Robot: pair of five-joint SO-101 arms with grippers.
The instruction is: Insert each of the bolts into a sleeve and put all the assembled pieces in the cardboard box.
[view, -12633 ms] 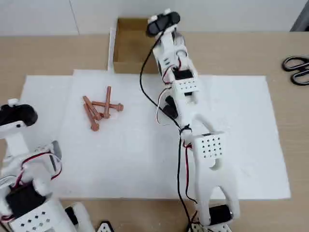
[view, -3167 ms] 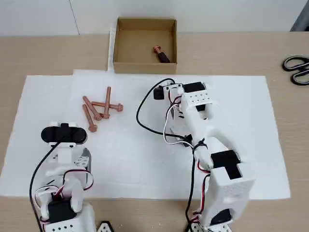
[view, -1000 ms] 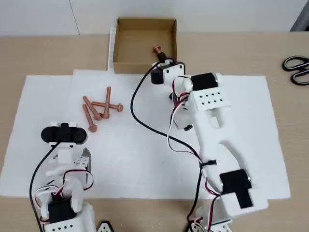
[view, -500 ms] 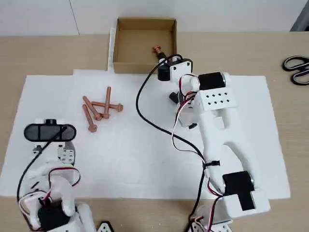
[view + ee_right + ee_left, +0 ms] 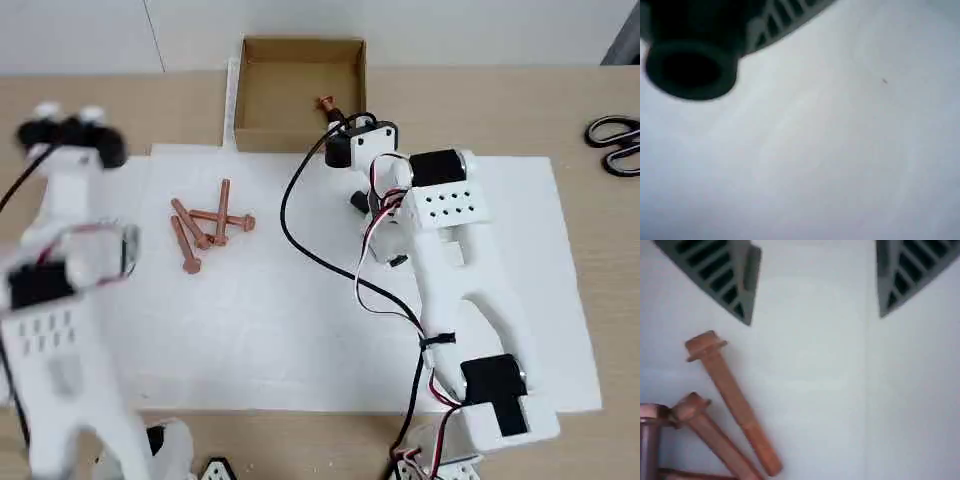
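Several copper bolts (image 5: 210, 228) lie loose on the white mat (image 5: 290, 330), left of centre. In the left wrist view several of these bolts (image 5: 732, 400) lie just past my left gripper (image 5: 815, 285), which hangs open above the mat with nothing in it. The left arm (image 5: 60, 270) stands raised at the mat's left side. My right arm (image 5: 445, 210) stretches toward the cardboard box (image 5: 250, 90), which holds one bolt in a sleeve (image 5: 331, 108). My right gripper (image 5: 715, 50) is shut on a black sleeve (image 5: 690, 70), held above the mat with its open end showing.
Scissors (image 5: 615, 140) lie on the wooden table at the far right. A black cable (image 5: 300, 250) loops over the mat from the right arm. Small dark pieces (image 5: 358, 200) show beneath that arm; I cannot tell what they are.
The left arm has risen from the mat's near-left corner and swung toward the far left, beside the bolts. The right arm moved slightly toward the box, then held still.
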